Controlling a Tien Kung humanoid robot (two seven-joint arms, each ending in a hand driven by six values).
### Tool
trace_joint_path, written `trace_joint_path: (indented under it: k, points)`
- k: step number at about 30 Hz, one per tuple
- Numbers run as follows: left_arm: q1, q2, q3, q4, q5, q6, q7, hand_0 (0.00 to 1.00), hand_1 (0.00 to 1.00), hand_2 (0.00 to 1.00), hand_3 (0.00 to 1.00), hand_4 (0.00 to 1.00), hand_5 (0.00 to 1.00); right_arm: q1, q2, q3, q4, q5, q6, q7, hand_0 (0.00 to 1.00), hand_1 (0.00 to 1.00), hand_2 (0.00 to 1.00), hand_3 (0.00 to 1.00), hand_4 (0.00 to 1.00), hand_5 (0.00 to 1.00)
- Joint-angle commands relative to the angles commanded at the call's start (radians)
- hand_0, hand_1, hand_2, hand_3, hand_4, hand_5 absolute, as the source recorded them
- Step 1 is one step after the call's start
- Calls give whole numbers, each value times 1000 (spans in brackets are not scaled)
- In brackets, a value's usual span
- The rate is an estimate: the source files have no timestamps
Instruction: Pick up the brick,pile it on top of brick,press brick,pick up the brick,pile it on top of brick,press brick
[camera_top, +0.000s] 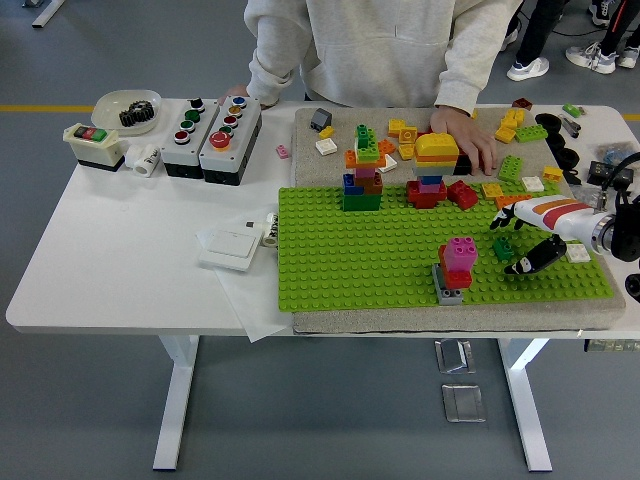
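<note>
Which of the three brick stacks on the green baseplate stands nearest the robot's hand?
The pink-topped stack, alone near the plate's front edge, just left of the right hand. The other two stand along the far edge.

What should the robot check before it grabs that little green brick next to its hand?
1. Small dark green brick sits on the lime green studded baseplate, nothing on top: ok.
2. Robot's right hand is beside the brick, fingers spread, holding nothing: ok.
3. Whether the fingers already touch the brick: cannot tell.
4. Target stack with a pink brick over a red one on a grey base stands upright, top free: ok.
5. Person's hand rests by the yellow-topped tower, away from the robot's hand: ok.
6. Left hand: not in view, cannot tell.
</note>
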Motion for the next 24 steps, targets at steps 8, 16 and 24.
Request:
trace_joint_path:
  k: [8,16,24]
  points:
    - [-2,0,11,0,-10,1,-2,796,693,590,533,523,508,-2,7,-2,-16,4,-9,5,655,672,731,730,912,319]
    - [-1,0,19,0,-18,0,-3,796,694,590,533,523,509,-5,7,-4,-30,1,-22,13,621,640,704,625,864,331]
    - [-1,0,24,0,-23,0,-3,797,695,591,533,523,508,-10,4,-6,-31,-3,-29,17,610,632,683,602,847,331]
